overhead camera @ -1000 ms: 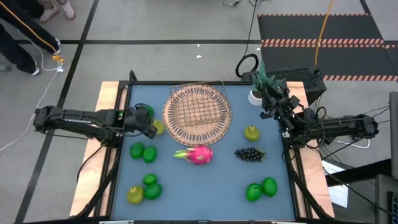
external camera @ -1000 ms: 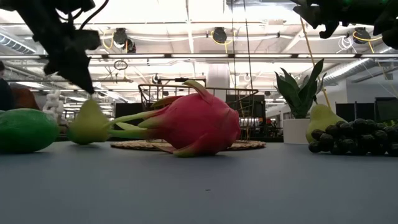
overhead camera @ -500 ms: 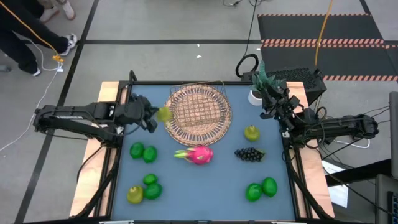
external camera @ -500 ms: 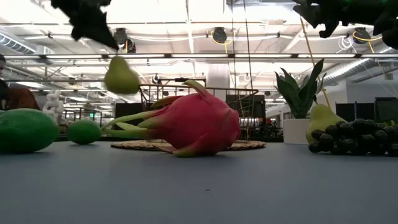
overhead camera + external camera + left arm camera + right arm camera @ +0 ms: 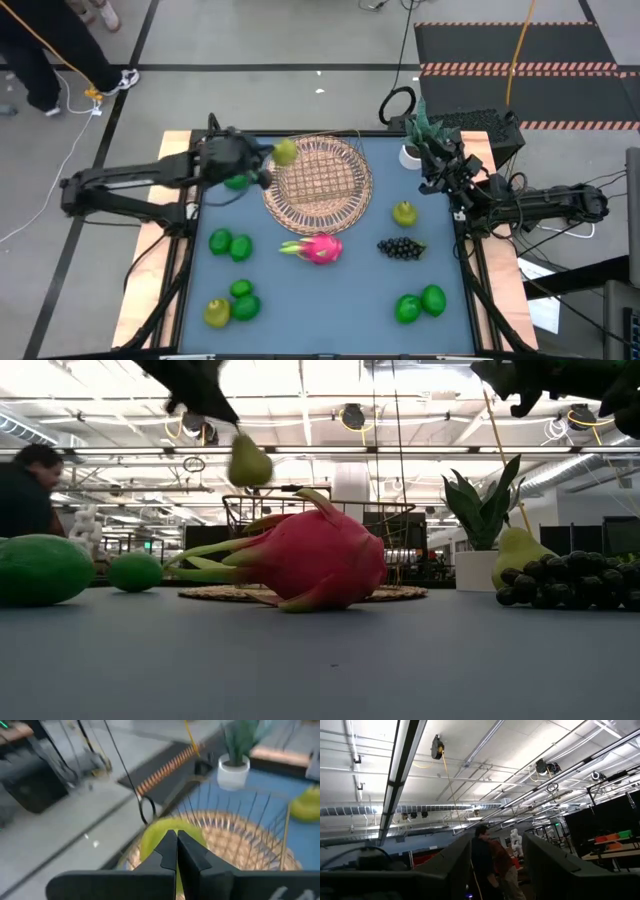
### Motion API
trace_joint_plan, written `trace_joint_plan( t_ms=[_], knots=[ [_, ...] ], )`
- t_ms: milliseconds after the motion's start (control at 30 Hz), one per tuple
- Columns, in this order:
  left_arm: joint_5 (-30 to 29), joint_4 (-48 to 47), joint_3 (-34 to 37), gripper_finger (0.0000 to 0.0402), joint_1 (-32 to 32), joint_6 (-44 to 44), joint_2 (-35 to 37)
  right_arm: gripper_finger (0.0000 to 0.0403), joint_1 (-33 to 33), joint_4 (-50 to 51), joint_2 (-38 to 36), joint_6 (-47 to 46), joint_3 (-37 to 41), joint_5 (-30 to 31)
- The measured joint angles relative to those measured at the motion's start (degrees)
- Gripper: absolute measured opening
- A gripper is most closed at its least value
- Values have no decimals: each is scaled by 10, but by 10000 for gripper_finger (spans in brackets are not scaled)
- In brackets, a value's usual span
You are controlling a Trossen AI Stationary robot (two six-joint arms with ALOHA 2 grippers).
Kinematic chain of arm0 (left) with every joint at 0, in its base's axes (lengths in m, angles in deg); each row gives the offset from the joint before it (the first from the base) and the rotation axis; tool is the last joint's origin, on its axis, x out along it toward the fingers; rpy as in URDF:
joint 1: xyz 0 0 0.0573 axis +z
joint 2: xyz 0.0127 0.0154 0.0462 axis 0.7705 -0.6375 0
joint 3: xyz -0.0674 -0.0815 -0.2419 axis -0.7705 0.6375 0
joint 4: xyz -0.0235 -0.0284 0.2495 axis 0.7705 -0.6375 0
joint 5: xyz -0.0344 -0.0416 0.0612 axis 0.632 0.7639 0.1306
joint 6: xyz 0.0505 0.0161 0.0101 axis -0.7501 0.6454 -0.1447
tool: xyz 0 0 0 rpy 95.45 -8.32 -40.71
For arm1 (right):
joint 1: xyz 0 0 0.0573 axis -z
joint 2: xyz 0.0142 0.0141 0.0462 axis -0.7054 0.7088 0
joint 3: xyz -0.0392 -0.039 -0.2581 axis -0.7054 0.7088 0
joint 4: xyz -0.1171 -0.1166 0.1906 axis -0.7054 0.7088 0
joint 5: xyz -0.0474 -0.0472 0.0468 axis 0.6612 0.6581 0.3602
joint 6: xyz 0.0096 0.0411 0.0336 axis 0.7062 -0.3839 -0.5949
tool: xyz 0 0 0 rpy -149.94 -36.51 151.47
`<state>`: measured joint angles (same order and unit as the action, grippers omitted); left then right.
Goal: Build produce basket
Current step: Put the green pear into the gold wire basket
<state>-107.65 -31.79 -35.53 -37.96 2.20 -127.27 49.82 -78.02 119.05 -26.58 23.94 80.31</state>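
Note:
The tan wicker basket (image 5: 318,222) lies flat on the blue table, at the far middle. My left gripper (image 5: 268,162) is shut on a yellow-green pear (image 5: 285,152) in the air over the basket's far left rim. The other produce rests on the table: a pink dragon fruit (image 5: 318,247), dark grapes (image 5: 401,248), two more pears (image 5: 404,212) and several green fruits (image 5: 230,243). At the far right my right gripper (image 5: 497,865) is raised, tipped upward and open, with nothing between its fingers. My left gripper pinches the pear's narrow top end (image 5: 239,440) between its shut fingers (image 5: 176,851), which slant down from the table's left. The exact spot of contact is hidden behind the fingers. The pear (image 5: 249,462) hangs below them, wide end down, clear of the table and the basket.
A potted plant in a white pot (image 5: 410,155) stands at the far right corner, beside my right arm. One green fruit (image 5: 237,181) lies under my left arm. More green fruits (image 5: 420,303) and a pear (image 5: 217,313) lie near the front. A person (image 5: 25,495) is beyond the table.
My left gripper has lifted the pear off the table beside the basket's left rim. It has carried it up, toward the far edge and right over the rim, and has rolled its wrist. The pear now hangs clear. A green fruit shows where the arm was.

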Motion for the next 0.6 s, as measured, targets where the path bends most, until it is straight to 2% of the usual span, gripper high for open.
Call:
trace_joint_plan(
  t_ms=[100, 267, 433, 600],
  knots=[
    [47, 26, 1, 1, 27, -9, -60, 171, 0, -6, 0, 0, 0, 0],
    [72, 49, 1, 1, 67, -9, -137, 171, 0, -7, 0, 4, 0, 0],
    [114, 52, 1, 3, 99, 17, -194, 171, 0, -7, 0, 6, 0, 0],
    [121, 65, 1, 4, 108, 38, -227, 171, 0, -7, 0, 6, 0, 0]
  ],
)
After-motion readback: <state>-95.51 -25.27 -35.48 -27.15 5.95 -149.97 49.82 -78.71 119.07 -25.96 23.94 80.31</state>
